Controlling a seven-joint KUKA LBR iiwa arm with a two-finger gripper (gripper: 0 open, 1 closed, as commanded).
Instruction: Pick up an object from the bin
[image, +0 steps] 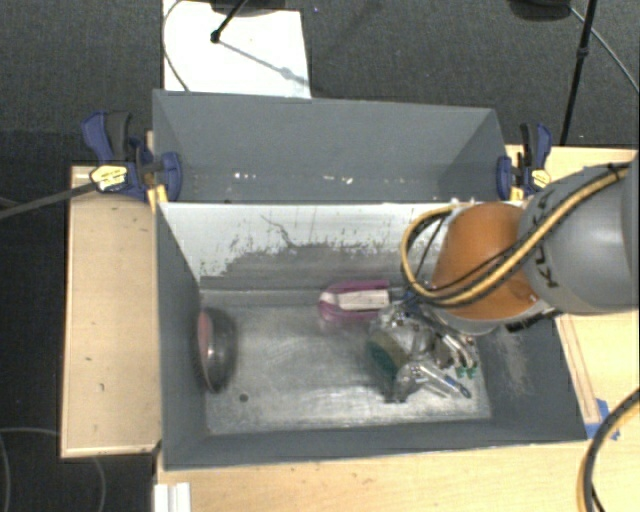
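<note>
My gripper (405, 372) is low over the floor of the grey bin (300, 395), in its right half, near the front wall. A dark green block (383, 352) lies at the gripper's tip, on its left side, touching or nearly touching it. I cannot tell whether the block is clamped, or whether the gripper is apart or together. My orange wrist cover (480, 262), looped with cables (430, 270), hangs above. Behind the block, along the back wall, lies a purple tube (352, 297). Well apart, by the left wall, rests a dark oval thing (215, 347) with a pinkish edge. Small blue-green bits (466, 372) on the right are parts of the gripper.
</note>
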